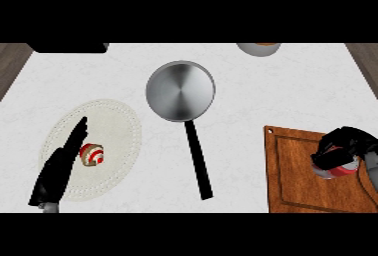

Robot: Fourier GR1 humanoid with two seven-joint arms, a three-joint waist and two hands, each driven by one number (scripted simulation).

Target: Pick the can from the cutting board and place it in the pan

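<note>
Your right robot hand (341, 149) had closed over the can (341, 170) on the board (295, 175) at the right of the tabletop (295, 90), fingers curled round the can's top. The can, red and silver where it showed, sat at the board's right side, under the black fingers. Whether it rested on the wood or had lifted just clear, you could not tell from this steep view.

By that reading, the grasp looked made or nearly made, and the rest of the job remained. The pan (180, 90) lay well apart to the upper left, its bowl bare, its long black handle (198, 160) pointing back toward you. The can had yet to be raised, carried across the open tabletop and set down inside the bowl.

Your left robot hand (59, 167) showed at the lower left, fingers straight, held over a pale round mat (118, 130), holding nothing. Beside it on the mat lay a small red-and-white thing (93, 154), too small to name.

Much was hidden. The fingers covered most of the can, so its label and tilt stayed unclear. The board ran off the right edge. A pale bowl (258, 48) and a dark object (68, 47) were cut off at the top, and neither could be identified further.
</note>
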